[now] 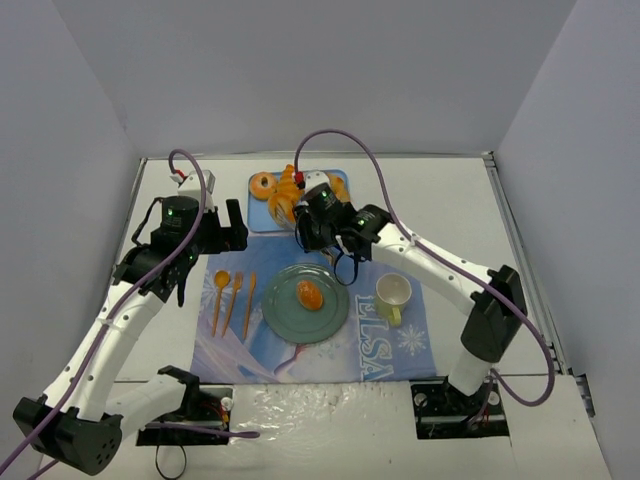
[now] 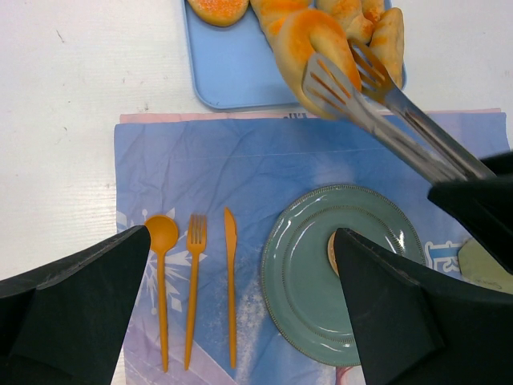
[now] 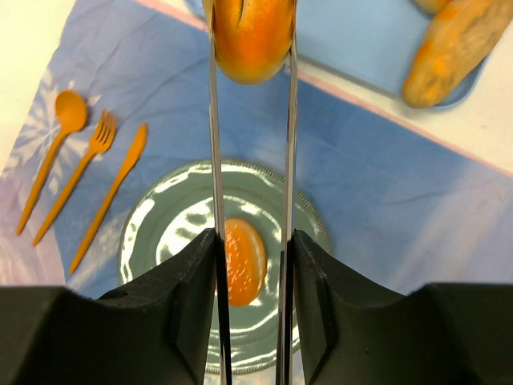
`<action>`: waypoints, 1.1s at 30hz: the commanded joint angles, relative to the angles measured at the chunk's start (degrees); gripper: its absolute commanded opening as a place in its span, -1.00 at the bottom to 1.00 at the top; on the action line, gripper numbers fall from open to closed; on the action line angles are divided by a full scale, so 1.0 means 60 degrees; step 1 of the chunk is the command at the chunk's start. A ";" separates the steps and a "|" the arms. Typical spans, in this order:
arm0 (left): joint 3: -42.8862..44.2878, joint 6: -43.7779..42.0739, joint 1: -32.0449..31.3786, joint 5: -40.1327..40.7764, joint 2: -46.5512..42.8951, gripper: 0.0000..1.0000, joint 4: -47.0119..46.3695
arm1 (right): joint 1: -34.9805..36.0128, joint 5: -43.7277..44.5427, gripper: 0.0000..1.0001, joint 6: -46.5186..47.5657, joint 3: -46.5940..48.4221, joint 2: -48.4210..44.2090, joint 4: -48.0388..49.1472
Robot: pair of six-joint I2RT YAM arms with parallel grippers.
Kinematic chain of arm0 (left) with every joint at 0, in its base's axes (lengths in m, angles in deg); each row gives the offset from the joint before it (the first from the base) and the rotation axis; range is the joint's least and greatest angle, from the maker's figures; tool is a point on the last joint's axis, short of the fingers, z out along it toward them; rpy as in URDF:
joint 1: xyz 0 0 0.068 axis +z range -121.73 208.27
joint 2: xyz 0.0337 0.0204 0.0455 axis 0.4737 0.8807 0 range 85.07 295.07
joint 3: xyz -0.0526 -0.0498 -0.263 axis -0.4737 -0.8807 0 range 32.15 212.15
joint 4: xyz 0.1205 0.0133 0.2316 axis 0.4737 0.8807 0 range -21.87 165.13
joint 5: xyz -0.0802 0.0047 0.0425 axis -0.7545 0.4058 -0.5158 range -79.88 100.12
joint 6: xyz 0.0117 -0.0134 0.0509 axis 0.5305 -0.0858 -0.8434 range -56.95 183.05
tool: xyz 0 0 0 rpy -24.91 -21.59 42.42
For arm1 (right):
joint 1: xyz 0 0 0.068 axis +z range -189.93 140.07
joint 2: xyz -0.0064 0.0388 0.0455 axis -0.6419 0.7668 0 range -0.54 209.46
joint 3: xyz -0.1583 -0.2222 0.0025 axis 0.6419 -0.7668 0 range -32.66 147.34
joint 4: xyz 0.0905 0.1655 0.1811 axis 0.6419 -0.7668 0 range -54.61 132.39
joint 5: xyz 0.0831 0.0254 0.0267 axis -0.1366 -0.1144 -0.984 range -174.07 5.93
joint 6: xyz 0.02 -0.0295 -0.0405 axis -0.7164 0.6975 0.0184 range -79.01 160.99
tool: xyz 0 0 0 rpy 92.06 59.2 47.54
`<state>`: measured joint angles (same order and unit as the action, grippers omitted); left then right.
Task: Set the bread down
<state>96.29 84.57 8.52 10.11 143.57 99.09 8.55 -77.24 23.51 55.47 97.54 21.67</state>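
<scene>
My right gripper [image 1: 318, 222] is shut on metal tongs [image 3: 212, 160], and the tongs pinch a golden bread roll [image 3: 251, 36] above the near edge of the blue tray [image 1: 335, 185]. The roll also shows in the left wrist view [image 2: 300, 40], held by the tongs [image 2: 377, 120]. A green plate [image 1: 335, 310] on the placemat holds one small orange roll [image 1: 309, 294], which shows between the tong blades in the right wrist view [image 3: 244, 261]. My left gripper [image 1: 215, 232] is open and empty, hovering over the placemat's left part [image 2: 240, 234].
More breads, a ring roll [image 1: 263, 184] and a long loaf [image 3: 453, 48], lie on the tray. An orange spoon, fork and knife [image 1: 232, 300] lie left of the plate. A yellow mug [image 1: 393, 293] stands to its right. White walls enclose the table.
</scene>
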 commanded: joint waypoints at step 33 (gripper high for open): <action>0.0150 -0.0041 0.0039 0.0002 -0.0009 0.93 -0.0517 | 0.2919 -0.1168 -0.53 -0.1159 -0.4580 -0.3593 0.0640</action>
<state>96.29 84.57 8.52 10.11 143.57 99.09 25.10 -85.93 18.17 28.72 79.12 24.11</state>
